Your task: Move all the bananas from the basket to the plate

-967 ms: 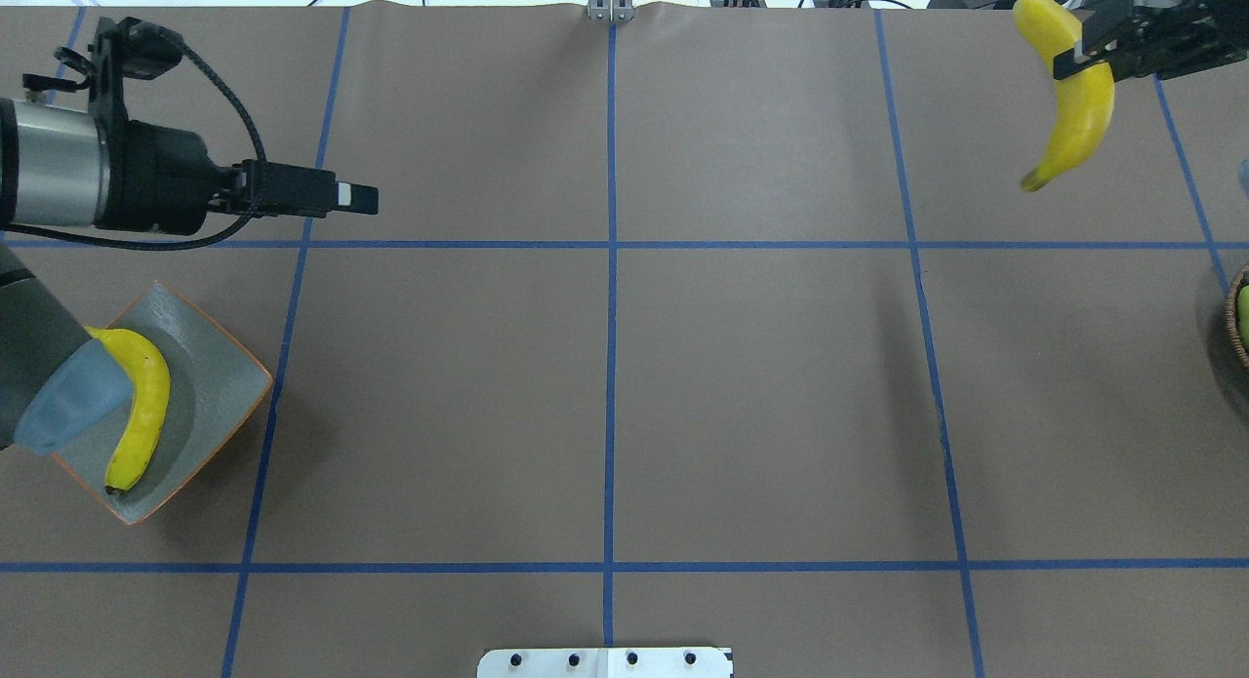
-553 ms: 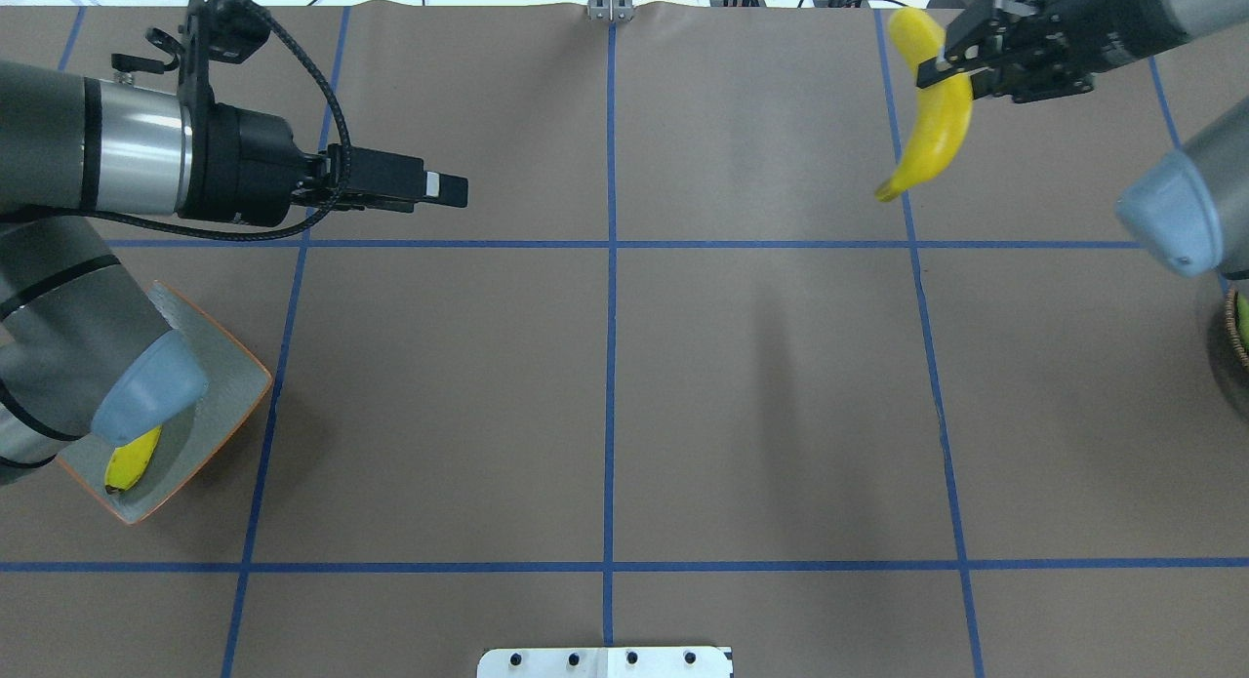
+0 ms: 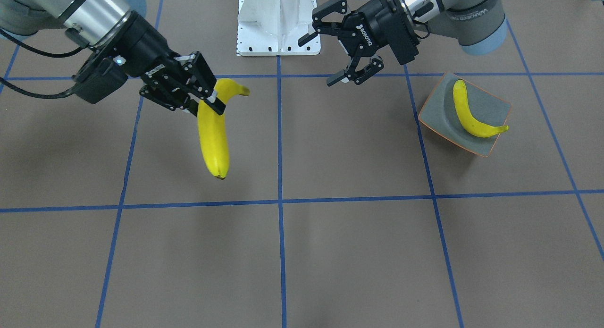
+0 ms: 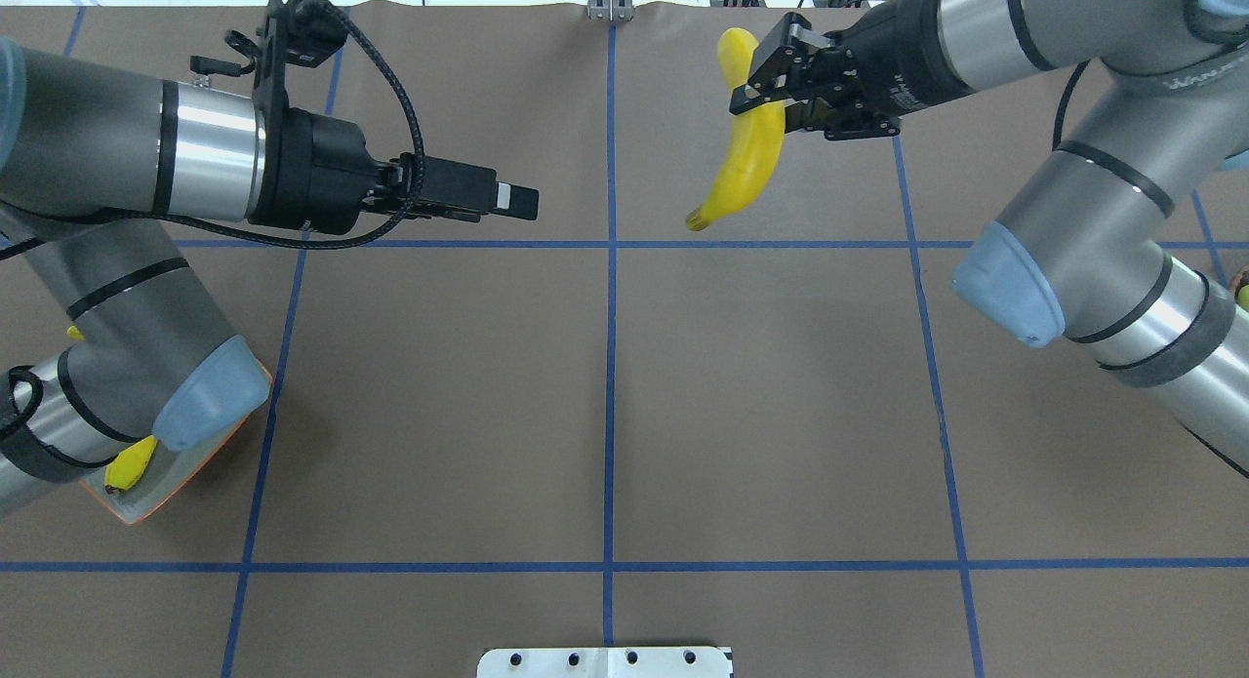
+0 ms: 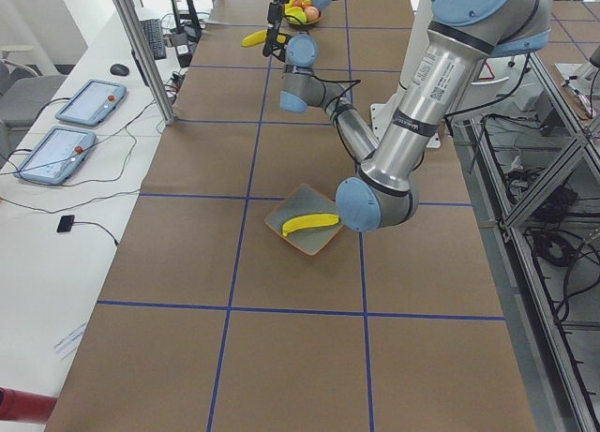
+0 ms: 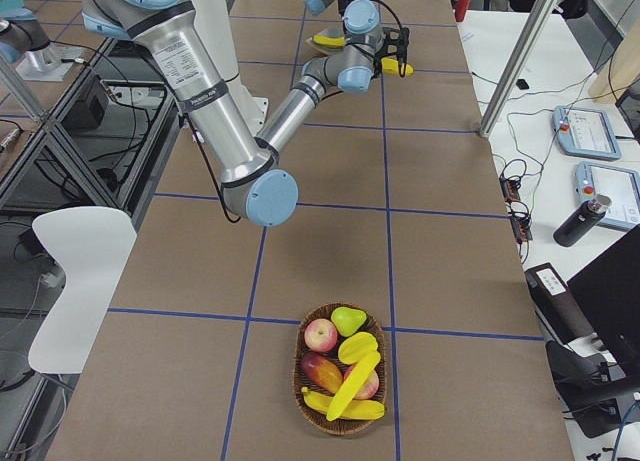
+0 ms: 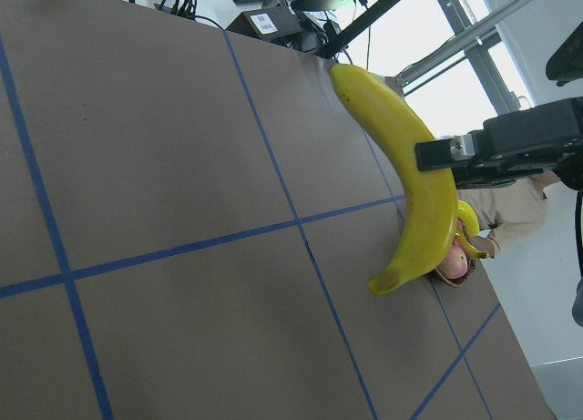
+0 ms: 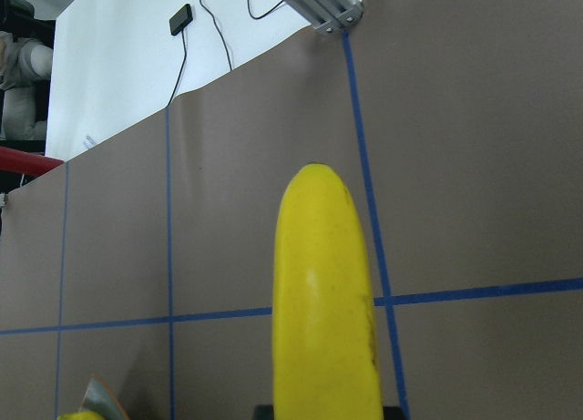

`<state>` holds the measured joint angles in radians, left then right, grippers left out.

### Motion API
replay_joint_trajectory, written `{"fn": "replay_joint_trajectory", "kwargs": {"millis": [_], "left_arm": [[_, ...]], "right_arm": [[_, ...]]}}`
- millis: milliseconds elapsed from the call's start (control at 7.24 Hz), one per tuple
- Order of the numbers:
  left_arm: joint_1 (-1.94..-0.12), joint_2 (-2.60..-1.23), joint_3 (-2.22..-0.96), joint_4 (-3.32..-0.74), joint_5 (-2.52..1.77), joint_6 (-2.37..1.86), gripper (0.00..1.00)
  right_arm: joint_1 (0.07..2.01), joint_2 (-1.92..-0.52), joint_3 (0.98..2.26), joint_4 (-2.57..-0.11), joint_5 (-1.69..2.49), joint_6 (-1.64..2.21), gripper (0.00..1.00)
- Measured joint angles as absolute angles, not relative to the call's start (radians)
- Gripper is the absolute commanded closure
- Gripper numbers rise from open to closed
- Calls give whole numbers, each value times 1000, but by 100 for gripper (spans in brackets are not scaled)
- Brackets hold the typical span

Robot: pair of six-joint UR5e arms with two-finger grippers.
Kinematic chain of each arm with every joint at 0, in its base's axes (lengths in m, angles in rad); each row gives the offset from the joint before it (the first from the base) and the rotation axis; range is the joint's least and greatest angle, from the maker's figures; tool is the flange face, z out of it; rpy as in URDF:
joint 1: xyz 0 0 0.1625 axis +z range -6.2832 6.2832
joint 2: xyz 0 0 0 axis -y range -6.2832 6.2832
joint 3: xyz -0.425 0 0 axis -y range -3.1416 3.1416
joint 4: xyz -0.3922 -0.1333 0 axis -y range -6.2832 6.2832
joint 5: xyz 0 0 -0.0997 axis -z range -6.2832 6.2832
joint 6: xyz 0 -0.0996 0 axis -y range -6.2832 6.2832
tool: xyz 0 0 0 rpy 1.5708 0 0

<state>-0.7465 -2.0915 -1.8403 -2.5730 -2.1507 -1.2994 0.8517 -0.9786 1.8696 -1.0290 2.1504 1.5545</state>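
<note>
Between right gripper jaws, banana hanging down

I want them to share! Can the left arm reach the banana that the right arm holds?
Probably yes: the left arm has its jaws open, facing the banana, nothing between them, with a gap to close.

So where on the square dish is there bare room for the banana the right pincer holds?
The grey-green square dish is bare inside the resting yellow banana's curve, up to the rim, and along its outer curve. The banana fills the diagonal between.
</note>
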Motion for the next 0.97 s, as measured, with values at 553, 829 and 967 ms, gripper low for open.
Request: {"fn": "replay_joint_trajectory", "kwargs": {"millis": [553,829,967], "left_arm": [[-719,-2107,-1836,-2574,-2149,-1297,0],[-716,-2111,-1835,-2574,-2149,-1296,0],[-714,-2111,-1833,-2574,-2149,-1296,0]], "right_arm": [[727,-936,1882,-1035,2038,1586,100],[700,-935,1909,-1037,2025,1594,100],[694,-935,1921,-1037,2023,1602,100]]}}
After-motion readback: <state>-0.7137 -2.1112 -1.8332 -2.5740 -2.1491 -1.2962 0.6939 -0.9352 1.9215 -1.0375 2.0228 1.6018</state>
